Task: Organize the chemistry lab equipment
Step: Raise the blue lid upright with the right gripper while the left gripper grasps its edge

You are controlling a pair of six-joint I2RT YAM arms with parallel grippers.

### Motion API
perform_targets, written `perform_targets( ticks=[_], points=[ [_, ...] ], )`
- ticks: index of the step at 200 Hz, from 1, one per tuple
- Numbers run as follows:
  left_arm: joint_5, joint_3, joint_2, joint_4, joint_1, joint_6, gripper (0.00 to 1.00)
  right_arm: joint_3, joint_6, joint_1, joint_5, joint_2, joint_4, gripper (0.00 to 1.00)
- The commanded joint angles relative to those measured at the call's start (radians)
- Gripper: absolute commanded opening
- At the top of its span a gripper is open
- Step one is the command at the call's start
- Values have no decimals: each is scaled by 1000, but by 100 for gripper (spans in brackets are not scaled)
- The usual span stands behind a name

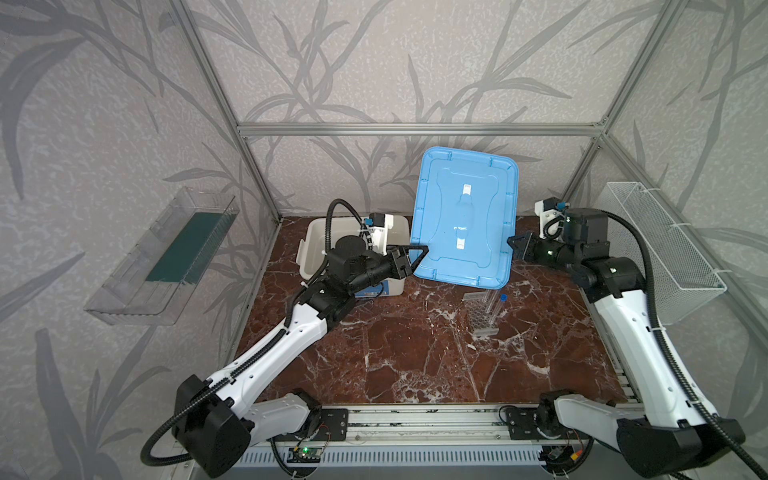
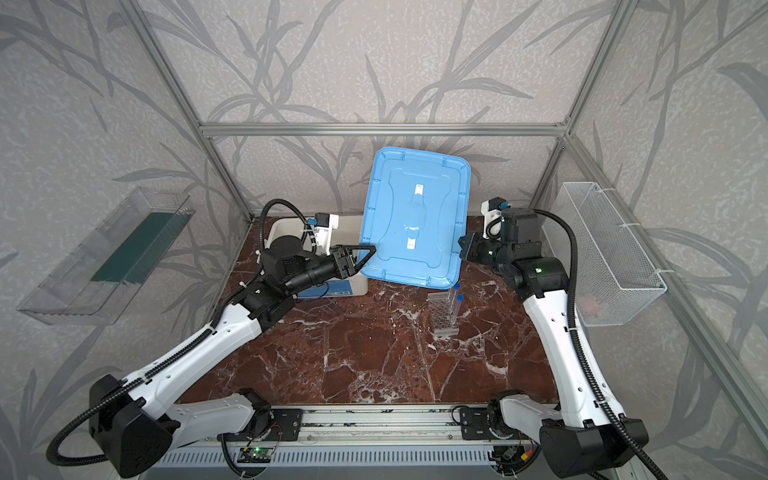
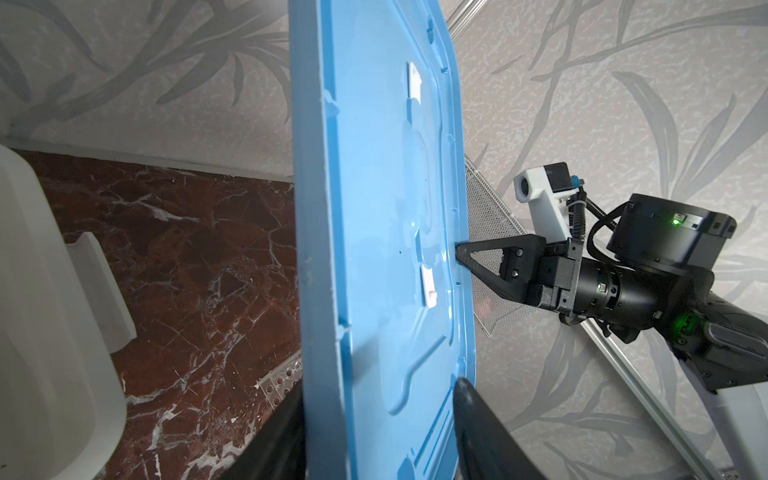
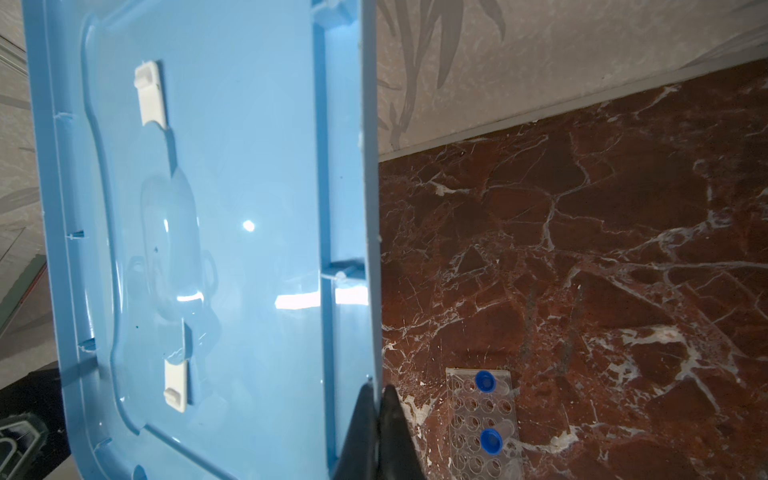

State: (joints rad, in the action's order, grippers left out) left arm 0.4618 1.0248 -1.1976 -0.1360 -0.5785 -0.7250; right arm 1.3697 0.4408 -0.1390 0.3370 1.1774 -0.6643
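- Blue lid aloft mid-frame: right gripper pinching its rim, left gripper straddling the other edge (grip unclear).
- Rack with two blue-capped tubes below-right; tub not yet lidded.

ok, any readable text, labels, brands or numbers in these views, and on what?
No text can be read in any view.
On the front of the white tub, a blue label: there is print on it, but it is too blurred to read and partly hidden behind the left arm.
On the blue lid, the clear rack and the blue-capped tubes: no markings visible.
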Motion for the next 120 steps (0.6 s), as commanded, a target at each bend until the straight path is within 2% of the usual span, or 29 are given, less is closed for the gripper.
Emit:
perform_targets(
  ticks=[1, 14, 50, 67, 71, 75, 81, 85, 89, 95, 104, 120],
  points=[
    [8, 17, -7, 17, -5, 17, 42, -9, 40, -1, 67, -6, 115, 0],
    [8, 28, -7, 40, -6, 34, 34, -18, 42, -2, 72, 5, 124, 0],
    [-17, 63, 1, 125, -6, 79, 3, -41, 52, -11, 74, 30, 160, 0],
    [-30, 87, 4, 179, -7, 113, 0, -50, 63, -15, 108, 55, 178, 2],
    [-33, 92, 7, 189, -5, 124, 0, -48, 68, -15, 126, 64, 178, 8],
    [-36, 98, 9, 203, -5, 138, 0, -42, 70, -16, 146, 73, 173, 19],
    [-49, 109, 14, 236, -5, 169, 0, -24, 70, -20, 167, 88, 155, 46],
    [-62, 121, 18, 264, -5, 197, 0, -7, 69, -22, 170, 97, 134, 61],
    [-78, 138, 23, 299, -6, 231, 0, 11, 67, -23, 165, 105, 105, 70],
    [-111, 170, 28, 365, -5, 293, 0, 38, 66, -24, 151, 111, 61, 77],
    [-186, 226, 37, 466, -6, 390, 0, 58, 72, -24, 128, 100, 42, 98],
    [-335, 325, 40, 616, -6, 539, 0, 65, 108, -24, 122, 61, 84, 99]
  ],
)
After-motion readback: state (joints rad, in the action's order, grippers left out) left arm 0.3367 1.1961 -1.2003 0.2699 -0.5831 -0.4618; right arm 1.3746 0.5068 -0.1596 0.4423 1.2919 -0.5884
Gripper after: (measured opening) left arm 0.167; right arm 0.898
